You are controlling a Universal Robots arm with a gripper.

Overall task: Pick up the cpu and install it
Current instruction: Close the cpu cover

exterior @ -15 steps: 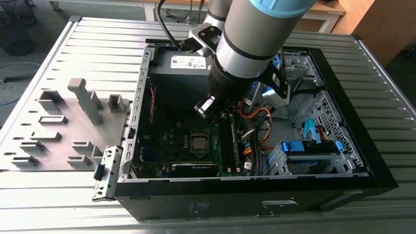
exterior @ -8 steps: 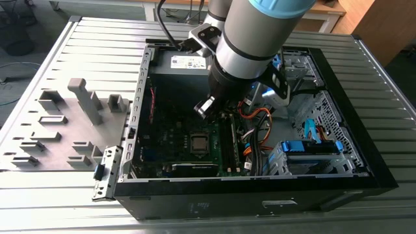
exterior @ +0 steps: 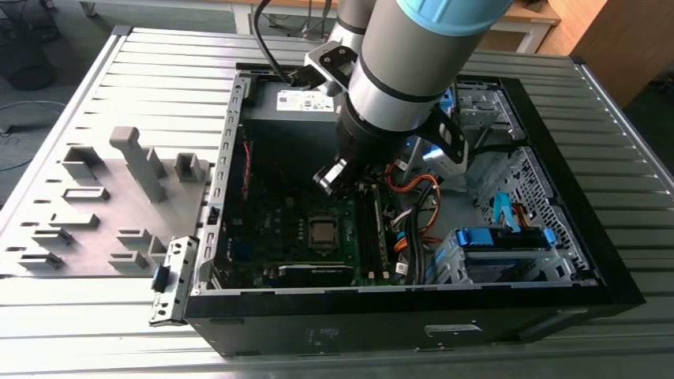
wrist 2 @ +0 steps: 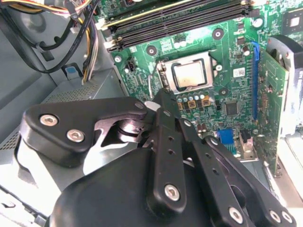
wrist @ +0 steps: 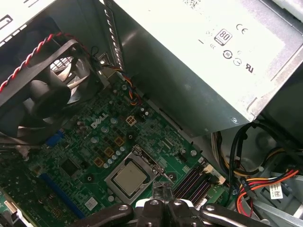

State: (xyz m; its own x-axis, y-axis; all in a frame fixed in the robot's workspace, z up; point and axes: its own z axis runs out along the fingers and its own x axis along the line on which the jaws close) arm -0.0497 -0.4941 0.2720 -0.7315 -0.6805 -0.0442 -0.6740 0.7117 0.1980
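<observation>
The cpu [exterior: 319, 230], a small square chip with a silver-grey top, lies flat in the motherboard's socket inside the open computer case [exterior: 589, 260]. In both wrist views the cpu [wrist 2: 191, 74] [wrist: 129, 178] sits within the socket's metal frame. My gripper [exterior: 331, 178] hangs just above the board, a short way from the socket on the memory-slot side, apart from the chip. The gripper [wrist: 163, 189] [wrist 2: 158, 97] looks shut, with nothing held between the tips.
A grey power supply [wrist: 199, 61] fills the case's far end, with a black fan [wrist: 42, 94] beside the board. Memory slots [wrist 2: 180, 19], orange and black cables [exterior: 416, 197], an upright card [wrist 2: 272, 94] and a blue drive cage [exterior: 506, 241] crowd the socket. A grey fixture plate [exterior: 106, 197] lies outside.
</observation>
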